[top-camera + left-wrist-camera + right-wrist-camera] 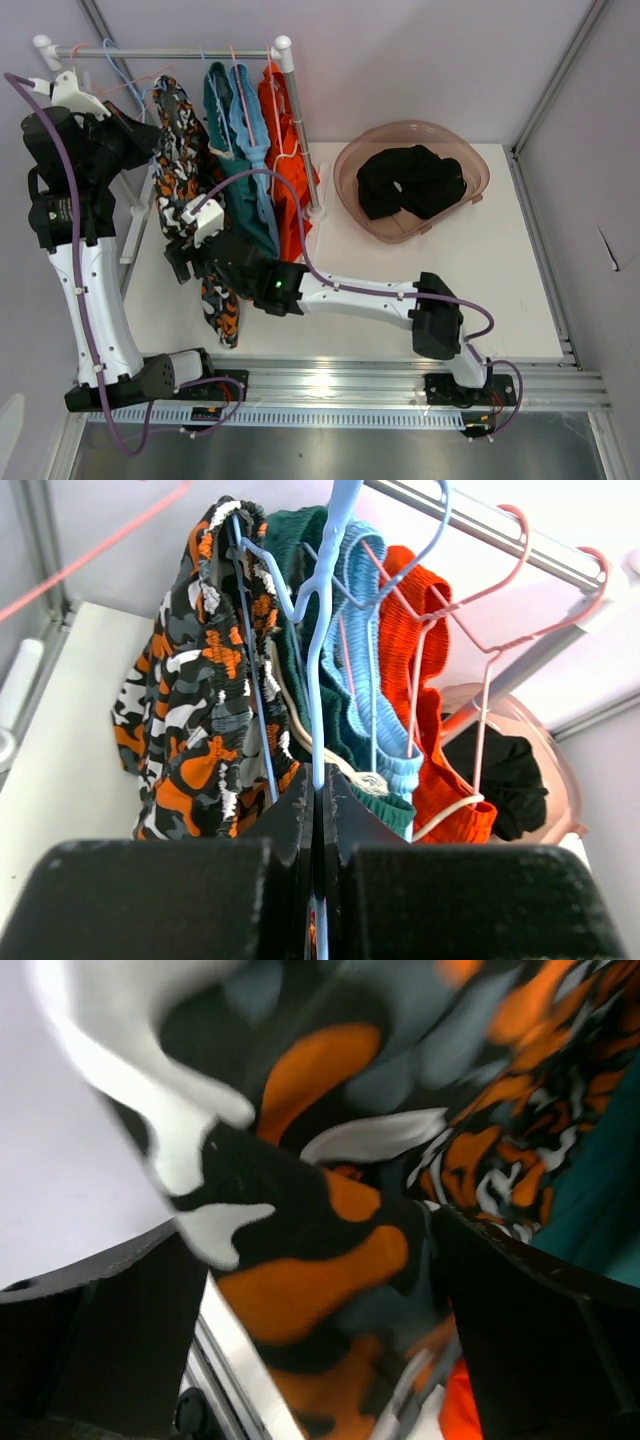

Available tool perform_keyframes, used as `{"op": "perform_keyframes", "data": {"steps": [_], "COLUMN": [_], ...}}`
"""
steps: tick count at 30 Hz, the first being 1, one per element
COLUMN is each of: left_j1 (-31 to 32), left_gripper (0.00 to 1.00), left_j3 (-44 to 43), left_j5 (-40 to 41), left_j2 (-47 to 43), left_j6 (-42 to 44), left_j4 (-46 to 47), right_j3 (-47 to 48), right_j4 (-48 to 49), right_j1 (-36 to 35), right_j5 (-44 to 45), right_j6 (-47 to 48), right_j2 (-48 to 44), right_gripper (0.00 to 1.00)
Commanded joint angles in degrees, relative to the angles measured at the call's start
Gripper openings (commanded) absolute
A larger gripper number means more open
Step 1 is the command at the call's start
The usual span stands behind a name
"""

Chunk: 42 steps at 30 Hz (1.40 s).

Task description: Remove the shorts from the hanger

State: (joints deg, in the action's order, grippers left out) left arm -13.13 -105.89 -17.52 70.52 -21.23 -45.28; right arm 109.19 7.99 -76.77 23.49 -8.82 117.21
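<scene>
Four shorts hang on the rack: black with orange-and-white pattern (178, 150), teal (222, 120), light blue (250, 115) and bright orange (280, 125). Plain black shorts (410, 180) lie in the basin. My left gripper (318, 790) is shut on the wire of a light blue hanger (325, 600), beside the patterned shorts (190, 710), at the rack's left end (148, 135). My right gripper (320, 1290) stands open with the lower patterned fabric (300, 1260) between its fingers (540, 1330). In the top view that gripper (178, 262) sits low on these shorts.
The rack's rod (170, 52) runs along the back left, with a white post (298, 130) at its right end. Pink and light blue hangers (480, 640) carry the other shorts. A brown translucent basin (350, 190) stands at the back right. A metal rail (400, 380) lines the near edge.
</scene>
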Motion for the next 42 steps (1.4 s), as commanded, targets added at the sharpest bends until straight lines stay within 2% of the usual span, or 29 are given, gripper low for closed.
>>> {"op": "perform_keyframes", "data": {"steps": [1, 3, 4, 6, 10, 14, 22, 26, 29, 32, 34, 40, 42], "left_j1": [0.3, 0.2, 0.3, 0.3, 0.3, 0.3, 0.9, 0.9, 1.0, 0.9, 0.9, 1.1, 1.1], "left_gripper": [0.0, 0.0, 0.0, 0.0, 0.0, 0.0, 0.0, 0.0, 0.0, 0.0, 0.0, 0.0, 0.0], "left_j3": [0.1, -0.2, -0.7, -1.4, -5.2, -7.8, -9.2, -6.4, -1.1, 7.4, 12.9, 18.1, 17.2], "left_j5": [-3.2, -2.7, -1.9, -1.0, 1.3, 3.9, 4.0, 1.6, -1.5, -2.0, -1.6, -0.5, 0.0], "left_j2": [-2.1, -2.6, -2.6, -2.1, -0.8, 0.8, 2.1, -0.2, -4.9, -11.6, -16.3, -20.4, -19.8], "left_j6": [-2.1, -1.4, -1.3, -0.9, 0.0, 1.1, 1.1, 1.2, 0.6, -0.3, -0.7, -1.2, -0.5], "left_j4": [4.7, 4.6, 4.3, 4.1, 3.5, 2.4, 2.1, 2.5, 3.1, 3.3, 3.7, 2.2, 1.5], "right_j3": [5.2, 3.7, 0.1, -4.8, -21.2, -28.8, -28.9, -24.0, -18.9, -9.3, 1.0, 29.7, 28.7], "right_j4": [1.3, 1.9, 3.0, 5.1, 8.3, 8.7, 6.8, 6.4, 4.9, 1.5, -1.3, -16.9, -19.6], "right_j1": [0.4, 0.2, -0.1, -0.6, -4.5, -8.6, -10.9, -9.5, -6.4, -1.9, 1.6, 8.9, 9.5], "right_j5": [-0.4, -0.4, 0.3, 0.3, 2.6, 5.2, 7.5, 7.6, 6.4, 4.0, 2.0, -2.4, -2.9], "right_j6": [-1.3, -1.4, -2.1, -3.5, -9.5, -13.6, -16.5, -15.0, -12.4, -9.3, -7.2, -6.3, -7.5], "right_j2": [2.7, 2.2, 1.5, -1.6, -6.8, -8.3, -5.6, -3.8, -1.6, 1.5, 3.5, 13.4, 11.6], "right_gripper": [0.71, 0.31, 0.0, 0.0, 0.0, 0.0, 0.0, 0.0, 0.0, 0.0, 0.0, 0.0, 0.0]}}
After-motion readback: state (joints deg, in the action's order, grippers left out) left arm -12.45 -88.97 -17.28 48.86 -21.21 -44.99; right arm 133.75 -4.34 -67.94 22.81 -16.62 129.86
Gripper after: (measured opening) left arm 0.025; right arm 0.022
